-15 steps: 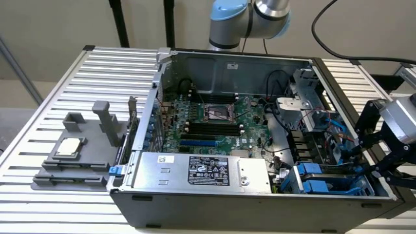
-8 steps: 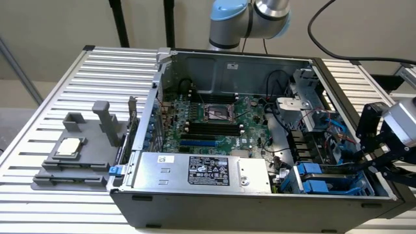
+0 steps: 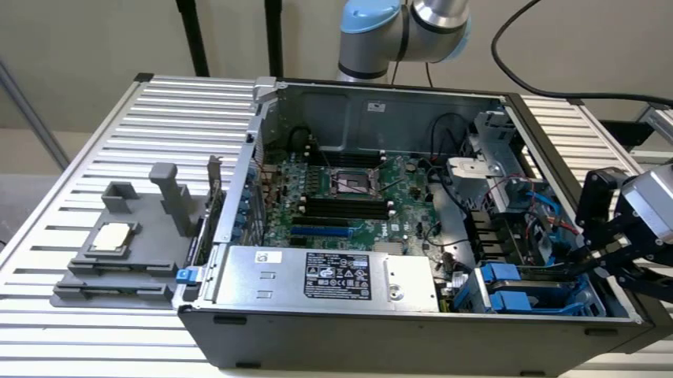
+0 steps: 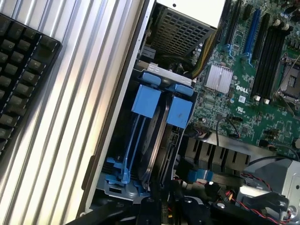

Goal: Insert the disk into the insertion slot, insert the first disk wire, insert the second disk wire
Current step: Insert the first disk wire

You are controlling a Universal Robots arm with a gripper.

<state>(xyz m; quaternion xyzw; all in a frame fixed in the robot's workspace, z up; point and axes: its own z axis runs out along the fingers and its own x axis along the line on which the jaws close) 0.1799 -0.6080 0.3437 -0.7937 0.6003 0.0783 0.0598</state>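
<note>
Right at the tool (image 4: pixel 166 208), the disk (image 4: pixel 157 140) stands on edge in its blue carrier. It is already well down inside the insertion slot (image 4: pixel 164 75), the grey drive cage in the corner of the open computer case. Whether the tool is clamped on the carrier's near end, merely touching it or apart from it, I cannot tell. Just beyond the tool along the disk, two blue latches (image 4: pixel 146 99) sit side by side at the cage's far end.

To one side of the tool lie loose red and black wires (image 4: pixel 253 187), and past them is the green motherboard (image 4: pixel 243 93). Beyond the cage is the power supply (image 4: pixel 187 28) with its mesh face. On the other side of the tool, outside the case wall, the slatted bench (image 4: pixel 70 131) carries a black keyboard (image 4: pixel 18 70).

The step in hand looks like plugging a wire into the seated disk. No wire appears to be plugged into it yet. Finishing it probably calls for a straight push into the disk's connector, keeping the plug square so it does not jam.
</note>
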